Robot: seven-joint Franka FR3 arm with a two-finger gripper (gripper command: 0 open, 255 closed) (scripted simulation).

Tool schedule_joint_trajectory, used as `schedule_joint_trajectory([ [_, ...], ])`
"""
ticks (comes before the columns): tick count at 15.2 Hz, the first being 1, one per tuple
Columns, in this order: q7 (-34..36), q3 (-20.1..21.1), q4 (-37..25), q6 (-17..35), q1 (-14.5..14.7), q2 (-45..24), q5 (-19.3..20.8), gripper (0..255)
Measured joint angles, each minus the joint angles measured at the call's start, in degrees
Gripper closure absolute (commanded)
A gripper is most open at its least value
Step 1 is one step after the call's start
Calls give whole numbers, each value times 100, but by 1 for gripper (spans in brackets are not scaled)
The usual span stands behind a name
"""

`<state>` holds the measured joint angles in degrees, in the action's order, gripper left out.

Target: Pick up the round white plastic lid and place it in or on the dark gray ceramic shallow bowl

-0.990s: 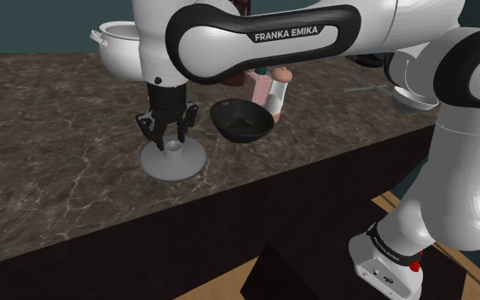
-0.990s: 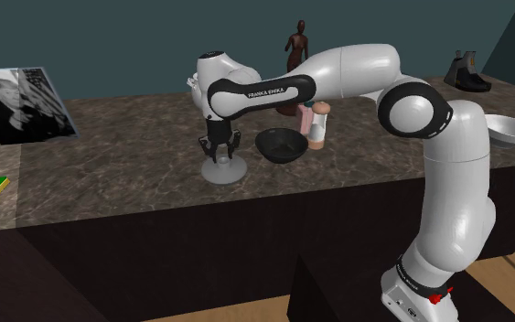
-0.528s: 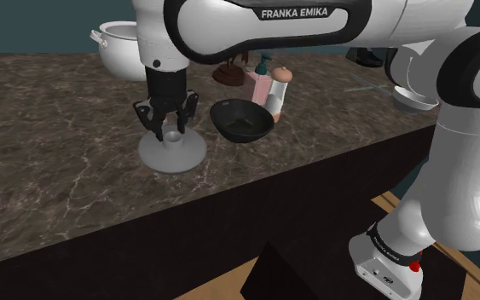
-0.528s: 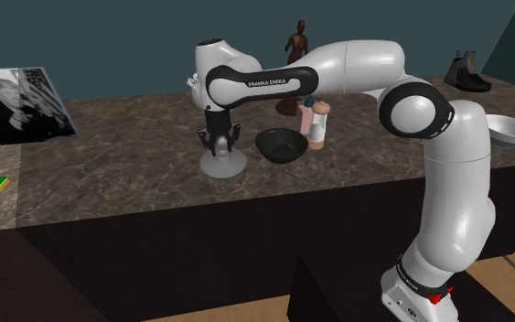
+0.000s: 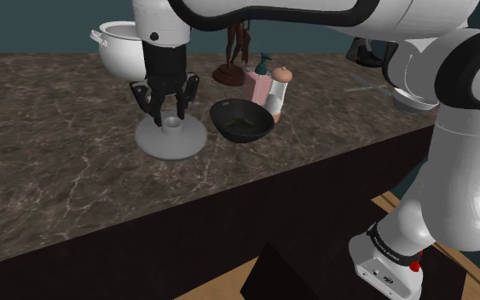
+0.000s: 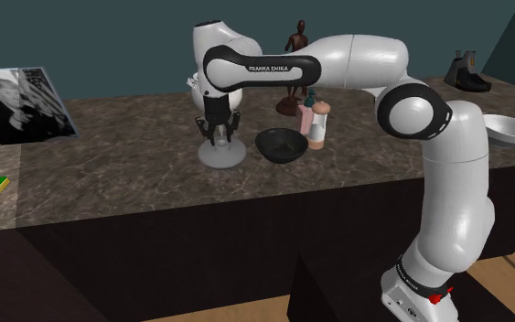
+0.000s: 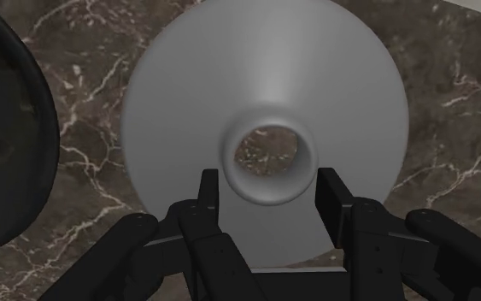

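Since a second ago the hand (image 5: 169, 118) and lid (image 5: 171, 141) have risen together, farther from the surface's (image 5: 59, 170) front edge. Its fingers (image 7: 208, 195) clasp the lid's ring knob from both sides, and the grey disc hangs level below. Bare marbled surface lies open on the shoulder view's left of the lid. The dark bowl (image 5: 242, 121) sits near on its right, rims apart. A shaker (image 5: 278, 92) stands just behind the bowl, and a white pot (image 5: 118, 47) behind the hand.

White letters reading "FRANKA EMIKA" stand on the arm's black forearm band (image 6: 266, 68). Small marks on the arm's base (image 5: 389, 274) are possibly lettering, too small to read.
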<state>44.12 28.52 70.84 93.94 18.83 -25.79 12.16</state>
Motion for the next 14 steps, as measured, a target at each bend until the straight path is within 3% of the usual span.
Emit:
schedule_joint_trajectory([
  [10, -7, -18, -1315, -982, 304, -328, 140, 255],
  [14, -38, -59, -2157, -1511, 531, -629, 269, 255],
])
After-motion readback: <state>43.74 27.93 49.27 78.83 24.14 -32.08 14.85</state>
